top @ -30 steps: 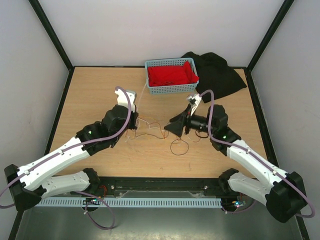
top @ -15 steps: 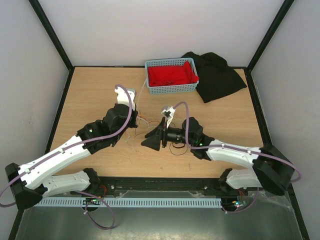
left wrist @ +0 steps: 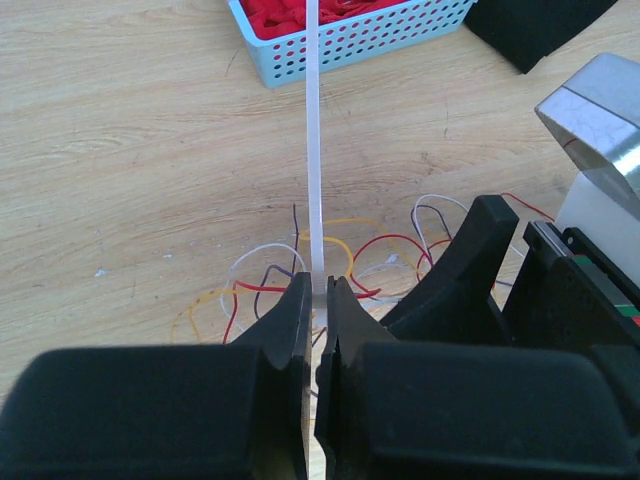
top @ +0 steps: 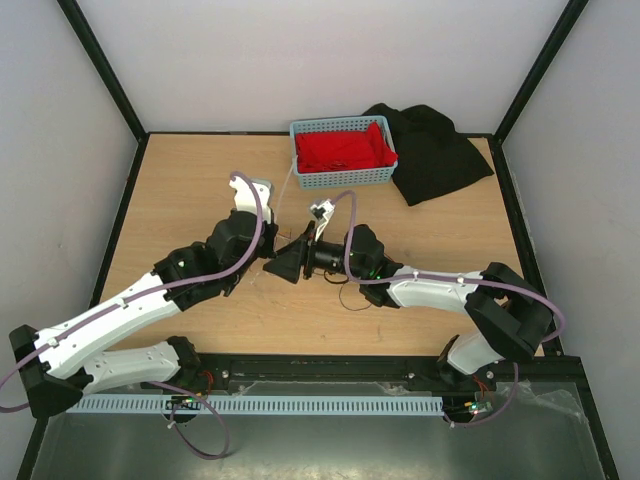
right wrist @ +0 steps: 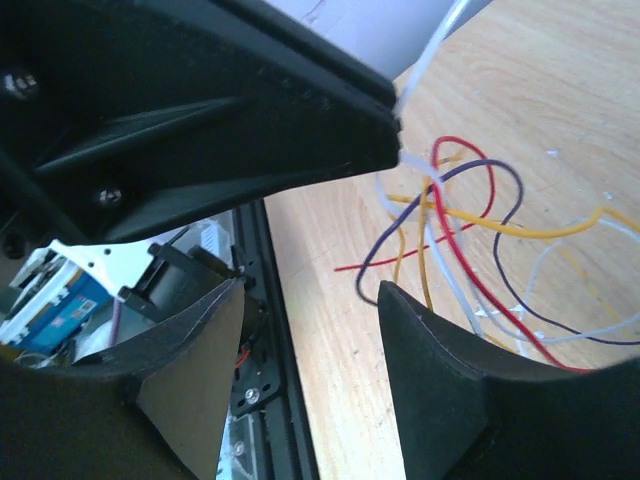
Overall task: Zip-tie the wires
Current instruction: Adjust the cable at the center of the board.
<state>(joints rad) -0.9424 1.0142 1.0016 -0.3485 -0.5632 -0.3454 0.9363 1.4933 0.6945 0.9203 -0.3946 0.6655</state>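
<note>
Left gripper (left wrist: pixel 318 290): fingers pressed together, pinching the zip tie (left wrist: pixel 313 150) at its lower end. The whitish strip runs straight from the pinch toward the blue basket (left wrist: pixel 370 40), and its far end goes out of the left wrist view over the basket rim. Red cloth (left wrist: pixel 275 15) sits inside the basket, with black cloth (left wrist: pixel 530 25) just right of it.

Wires (left wrist: pixel 390 245): a loose curly tangle of red, yellow, white and dark purple strands. They hang in the air above the wooden table (left wrist: pixel 120 150) right under and beside the left fingertips, between the two grippers. The left gripper holds them up by the zip tie.

Right gripper (right wrist: pixel 310 290): jaws spread, nothing between them. It points at the left gripper's tip, very close. I can't tell whether they touch. In the right wrist view the wires lie just past its right finger, and the black body of the left gripper fills the top.

Writing: a blue-and-white label (right wrist: pixel 55 300) at lower left of the right wrist view, too blurred to read.
</note>
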